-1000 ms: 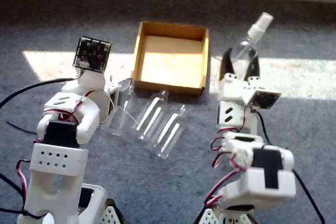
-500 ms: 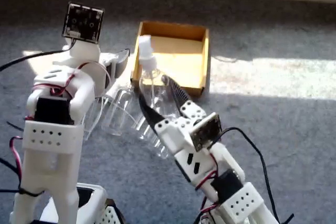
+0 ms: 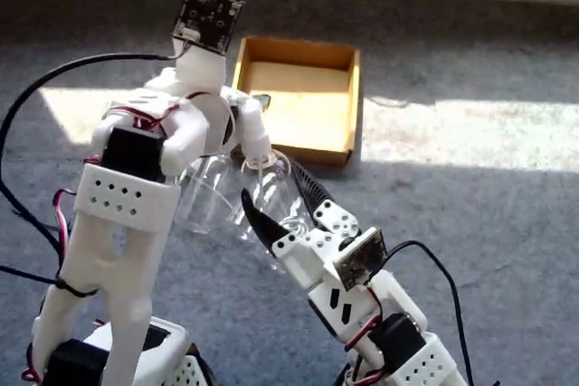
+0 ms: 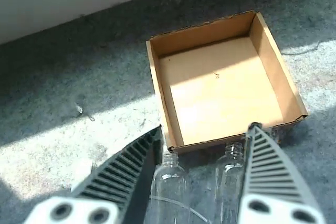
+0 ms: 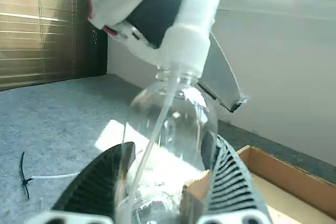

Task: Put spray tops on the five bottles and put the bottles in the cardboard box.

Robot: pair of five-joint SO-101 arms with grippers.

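The right gripper [image 5: 165,182] has its fingers closed on the clear bottle [image 5: 173,124], upright with a spray top [image 5: 189,30] on, just before the cardboard box [image 3: 294,47] toward the far edge of the carpet [image 3: 470,223]; the left gripper [image 4: 206,128] hangs wide open and empty over two lying bottles [image 4: 168,187].

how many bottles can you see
4: one bottle upright in the right gripper; three uncapped bottles lying before the cardboard box. Others may be hidden.
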